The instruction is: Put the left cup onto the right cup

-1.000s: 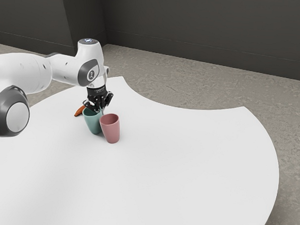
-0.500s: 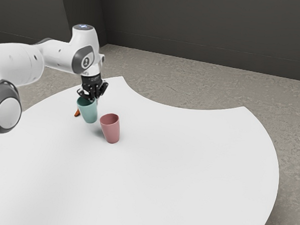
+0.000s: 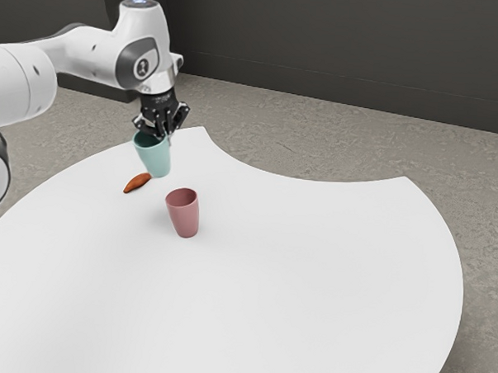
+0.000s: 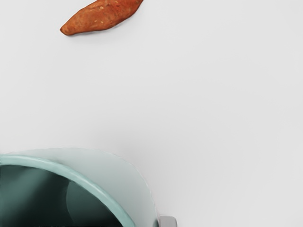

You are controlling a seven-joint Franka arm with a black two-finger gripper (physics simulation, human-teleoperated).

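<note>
**Teal cup held aloft, up and to the left of the pink cup**

Points straight down: the black gripper (image 3: 160, 131), at the end of the white arm (image 3: 81, 55) reaching in from the exterior view's left. Closed to a narrow gap on the rim of the teal cup (image 3: 154, 156), fingers pinching its wall at the top edge. Hangs the cup mouth-up and slightly tilted, clear of the table (image 3: 311, 280), with nothing touching its base.

Seen from the wrist: the same teal cup (image 4: 71, 189) right under the hand, dark inside, its pale rim curving across the near edge. Beyond it, bare white tabletop (image 4: 213, 118).

Stands upright on the table, below the held cup and toward the exterior view's right: the pink cup (image 3: 182, 212), mouth open and unoccupied. Apart from the teal cup, no contact between the two.

Lies flat on the table at the exterior view's left of the pink cup, near but not touching: an orange-brown sweet potato (image 3: 137, 182). Also in the wrist view (image 4: 102, 15), well away from the teal cup's rim.

Past the table's curved edge: speckled grey floor (image 3: 359, 133), then a dark wall (image 3: 338, 42).
</note>
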